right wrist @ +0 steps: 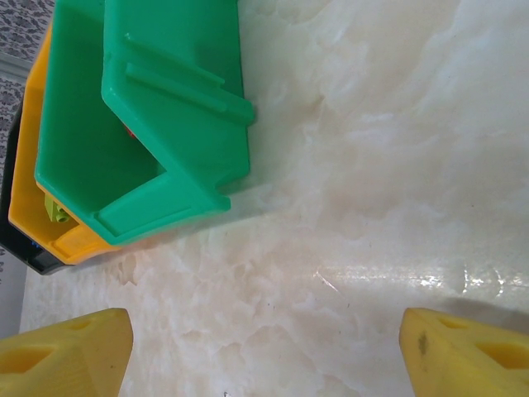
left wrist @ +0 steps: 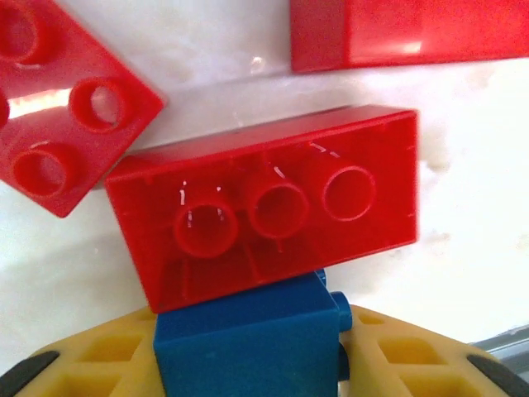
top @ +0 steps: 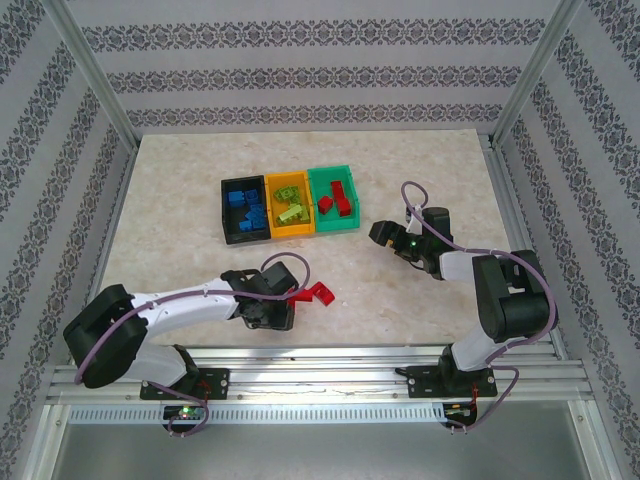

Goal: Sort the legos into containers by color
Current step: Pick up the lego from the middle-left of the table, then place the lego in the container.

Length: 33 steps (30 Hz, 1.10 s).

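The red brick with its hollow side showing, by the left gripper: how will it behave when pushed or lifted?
The red brick is probably stiff and light: thin hard walls around a hollow inside. Pushed, it should slide rather than roll, being boxy on a smooth table. Its glossy sides may be slippery.

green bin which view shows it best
Top external: the green bin is seen whole from above, with red legos inside. The right wrist view catches its outer wall and rim from the side, contents mostly hidden.
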### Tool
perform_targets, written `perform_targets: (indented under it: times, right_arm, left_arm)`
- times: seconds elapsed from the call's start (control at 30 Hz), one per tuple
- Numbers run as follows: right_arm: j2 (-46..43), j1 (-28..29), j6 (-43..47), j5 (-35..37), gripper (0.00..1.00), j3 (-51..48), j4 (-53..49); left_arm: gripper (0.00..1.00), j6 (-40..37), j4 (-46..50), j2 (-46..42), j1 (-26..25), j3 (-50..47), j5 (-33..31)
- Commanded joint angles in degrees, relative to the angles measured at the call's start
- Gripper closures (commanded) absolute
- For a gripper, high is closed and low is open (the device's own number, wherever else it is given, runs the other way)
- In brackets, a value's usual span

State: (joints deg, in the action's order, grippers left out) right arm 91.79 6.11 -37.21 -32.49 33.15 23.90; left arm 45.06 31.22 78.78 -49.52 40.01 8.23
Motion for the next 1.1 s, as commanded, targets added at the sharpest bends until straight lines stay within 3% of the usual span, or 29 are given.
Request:
perform_targets:
  times: [0.0,0.27,0.5,0.67,0.83,1.07]
  right_arm:
    - [0.6,-0.5,-0.1,-1.3,0.16,0.7,2.0]
    - [0.7,-0.4,-0.7,-1.7,0.16,0.6,2.6]
    - [2.0,-0.5,-1.3,-2.3,0.15,0.5,3.6]
    - [1.7,-0.2,-1.9,-2.7,0.15,0.0,4.5]
    - [1.2,0.8,-1.0,-1.6,0.15,0.1,3.6]
    - [0.5,2.3,0.4,0.0,0.15,0.7,2.1]
  left_arm:
    - [0.6,-1.2,-0.1,-2.4,-0.8,1.9,-2.9]
    - [0.6,-5.1,-5.1,-8.8,2.1,3.5,-5.9]
    - [0.6,-15.3,-8.5,-7.1,17.2,8.9,-2.0]
    - [0.6,-21.9,-6.7,-1.3,25.5,15.9,-4.0]
    - [0.6,-29.1,0.1,10.7,31.9,27.6,-8.1]
    - [0.59,-30.5,-2.9,18.0,37.9,33.4,-5.8]
